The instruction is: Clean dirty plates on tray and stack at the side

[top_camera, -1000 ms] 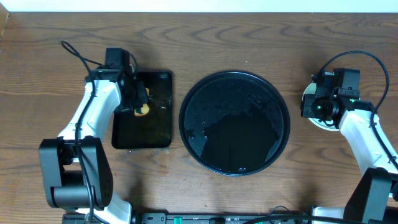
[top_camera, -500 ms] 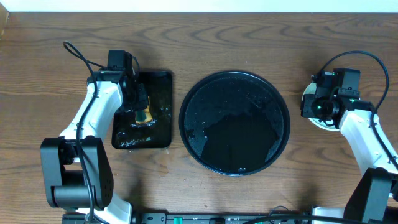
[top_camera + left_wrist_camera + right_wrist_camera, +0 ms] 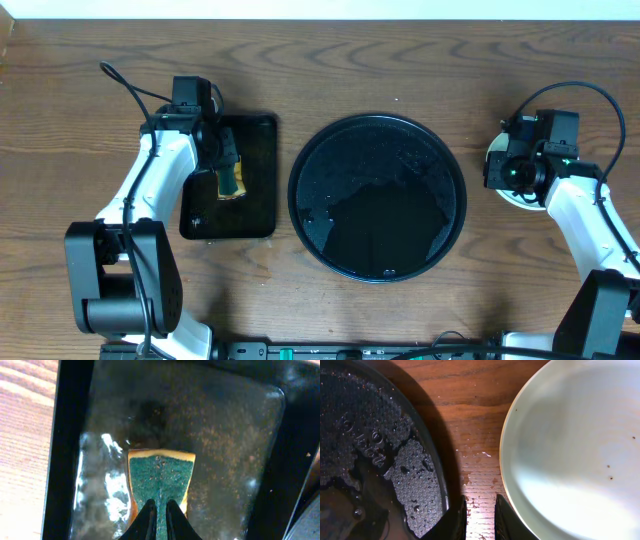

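The large round black tray [image 3: 378,196] lies wet in the middle of the table with no plates on it. Its beaded rim [image 3: 427,455] shows in the right wrist view. A pale mint-white plate [image 3: 570,450] with a few brown specks sits on the wood to the right of the tray. In the overhead view its edge [image 3: 494,152] peeks out from under the right arm. My right gripper [image 3: 480,499] hovers over bare wood between tray and plate, jaws slightly apart and holding nothing. My left gripper [image 3: 160,503] is shut on a green-and-yellow sponge [image 3: 161,472].
A small rectangular black tray [image 3: 255,205] holding shallow water stands left of the round tray. The sponge [image 3: 232,183] hangs over it, and its dark wall [image 3: 70,435] shows in the left wrist view. Cables loop behind both arms.
The left gripper's jaws parted on the sponge in the small tray's water and closed on it again. The ripples have not settled. The right arm has not moved.
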Robot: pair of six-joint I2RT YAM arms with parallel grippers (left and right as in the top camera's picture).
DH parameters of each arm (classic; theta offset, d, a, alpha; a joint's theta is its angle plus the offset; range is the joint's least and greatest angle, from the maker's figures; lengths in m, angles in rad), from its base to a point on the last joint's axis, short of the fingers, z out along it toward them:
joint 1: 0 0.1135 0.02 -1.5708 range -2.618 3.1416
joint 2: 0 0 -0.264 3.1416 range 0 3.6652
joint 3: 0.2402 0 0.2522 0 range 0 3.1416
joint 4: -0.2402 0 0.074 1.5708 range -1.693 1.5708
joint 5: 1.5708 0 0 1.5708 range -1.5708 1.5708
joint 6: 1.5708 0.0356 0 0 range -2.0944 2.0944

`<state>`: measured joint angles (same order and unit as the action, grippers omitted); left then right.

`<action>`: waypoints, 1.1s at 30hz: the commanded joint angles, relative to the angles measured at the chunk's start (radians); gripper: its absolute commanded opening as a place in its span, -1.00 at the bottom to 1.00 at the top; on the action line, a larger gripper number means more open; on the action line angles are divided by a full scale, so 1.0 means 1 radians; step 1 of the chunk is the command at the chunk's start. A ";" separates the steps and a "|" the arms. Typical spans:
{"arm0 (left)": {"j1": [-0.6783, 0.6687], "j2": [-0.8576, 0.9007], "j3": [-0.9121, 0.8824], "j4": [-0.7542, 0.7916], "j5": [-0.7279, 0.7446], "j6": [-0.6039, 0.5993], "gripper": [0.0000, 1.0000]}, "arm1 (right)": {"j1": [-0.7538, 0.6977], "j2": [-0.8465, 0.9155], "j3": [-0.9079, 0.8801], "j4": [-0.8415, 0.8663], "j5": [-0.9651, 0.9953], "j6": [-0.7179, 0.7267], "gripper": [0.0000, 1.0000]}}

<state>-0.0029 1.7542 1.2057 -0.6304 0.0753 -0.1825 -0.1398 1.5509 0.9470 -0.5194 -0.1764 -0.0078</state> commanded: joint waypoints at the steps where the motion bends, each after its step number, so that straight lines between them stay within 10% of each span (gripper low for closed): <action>1: 0.001 0.003 -0.006 0.005 -0.006 0.013 -0.81 | 0.014 -0.002 0.001 -0.001 -0.008 0.011 -0.65; 21: -0.034 0.187 -0.009 -0.008 0.225 0.057 -0.82 | 0.014 -0.002 0.001 -0.001 -0.008 0.011 -0.65; 33: -0.072 0.179 -0.009 -0.056 0.084 0.104 -0.67 | 0.014 -0.002 0.001 -0.001 -0.008 0.011 -0.65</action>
<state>-0.0757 1.9095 1.2060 -0.6647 0.2024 -0.0948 -0.1398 1.5509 0.9470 -0.5194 -0.1764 -0.0078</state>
